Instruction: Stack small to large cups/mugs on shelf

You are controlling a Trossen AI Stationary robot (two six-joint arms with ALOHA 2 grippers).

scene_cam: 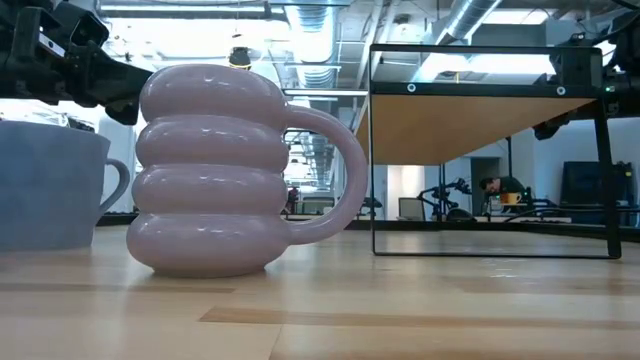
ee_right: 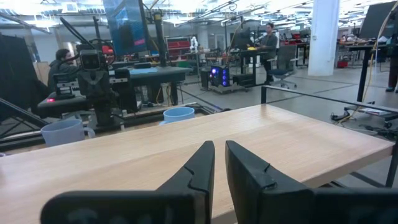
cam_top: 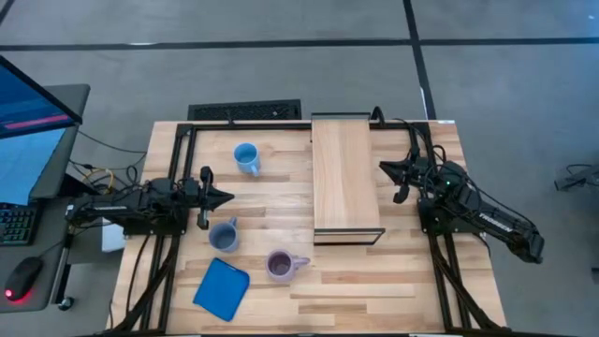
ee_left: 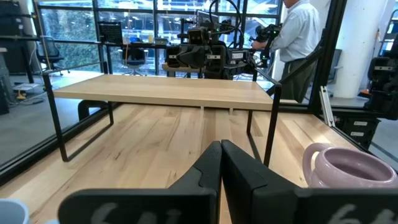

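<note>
Three mugs stand upright on their bases on the tabletop, left of the shelf. The bright light blue mug (cam_top: 246, 157) is farthest, the grey-blue mug (cam_top: 224, 234) is nearer, and the ribbed pale purple mug (cam_top: 280, 265) (scene_cam: 215, 170) is nearest. The light-wood shelf (cam_top: 344, 178) stands on its dark frame at the table's middle. My left gripper (cam_top: 227, 197) (ee_left: 221, 149) is shut and empty; it points right, between the light blue and grey-blue mugs. My right gripper (cam_top: 382, 167) (ee_right: 219, 152) is slightly open and empty; it points left over the shelf's right edge.
A flat blue square pad (cam_top: 221, 288) lies near the table's front left. A dark frame (cam_top: 178, 140) runs around the tabletop. The shelf's top (ee_right: 280, 143) is bare. People and desks show in the room behind.
</note>
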